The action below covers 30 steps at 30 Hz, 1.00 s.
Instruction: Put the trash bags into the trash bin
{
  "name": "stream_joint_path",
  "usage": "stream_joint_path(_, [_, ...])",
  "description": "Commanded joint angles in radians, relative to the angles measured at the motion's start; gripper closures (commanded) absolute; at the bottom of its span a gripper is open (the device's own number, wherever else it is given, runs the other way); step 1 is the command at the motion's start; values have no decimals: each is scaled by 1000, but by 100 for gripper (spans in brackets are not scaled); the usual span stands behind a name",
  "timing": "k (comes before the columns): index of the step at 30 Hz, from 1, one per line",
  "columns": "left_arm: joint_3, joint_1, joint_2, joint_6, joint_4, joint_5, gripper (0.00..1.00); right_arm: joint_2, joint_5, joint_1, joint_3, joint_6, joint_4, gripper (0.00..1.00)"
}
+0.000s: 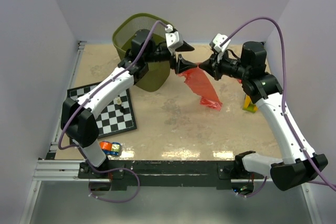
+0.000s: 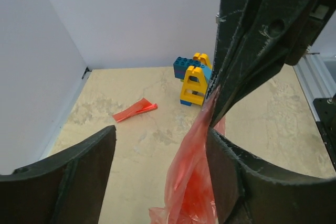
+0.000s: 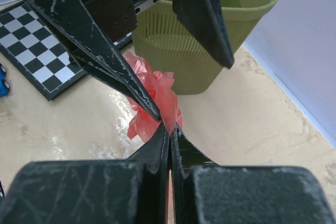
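We see the right end effector (image 3: 169, 129) clenched on the trash bag (image 1: 205, 88). Its two dark, scuffed fingers are pressed flat together and pinch a gathered fold of thin, crinkly, translucent red film. The bag hangs from that pinch as a crumpled, tapering sheet over the middle of the bench (image 1: 173, 124), towards its far edge and just to the right of the trash bin (image 3: 220, 40). We cannot tell whether the bag's lower end rests on the surface.

The left end effector (image 2: 160, 137) is released. Its broad, rough-textured black fingers (image 2: 79, 182) stand wide apart on either side of the hanging film. One of them lies just beside the bag, and its tip meets the red plastic close to the right end effector's pinch.

The trash bin stands at the far left corner of the bench. It is olive green and rounded-square, with finely ribbed mesh walls that narrow downwards under a smooth, solid rim.

A second piece, a small, flat red strip (image 2: 135, 111), lies on the bench towards the far right corner. It is apart from a stack of glossy yellow and blue toy blocks (image 2: 193, 80) near the right edge.

The bench top is beige, mottled like stone and slightly shiny. A black-and-white checkerboard (image 1: 113, 114) lies flat near its left edge.
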Motion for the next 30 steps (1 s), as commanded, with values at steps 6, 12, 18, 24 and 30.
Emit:
stream_joint_path(6, [121, -28, 19, 386, -292, 118, 53, 4, -63, -2, 58, -44, 3, 100])
stream_joint_path(12, [179, -50, 41, 512, -428, 58, 94, 19, -56, -2, 66, -41, 0, 100])
stream_joint_path(18, [149, -50, 2, 364, -374, -121, 100, 53, 259, -2, 70, 108, 79, 96])
stream_joint_path(24, [121, -30, -54, -24, -335, -428, 100, 125, 549, -9, 203, 177, 122, 47])
stream_joint_path(30, [78, 22, -116, -406, -296, -657, 100, 119, 311, -9, 218, 275, 132, 46])
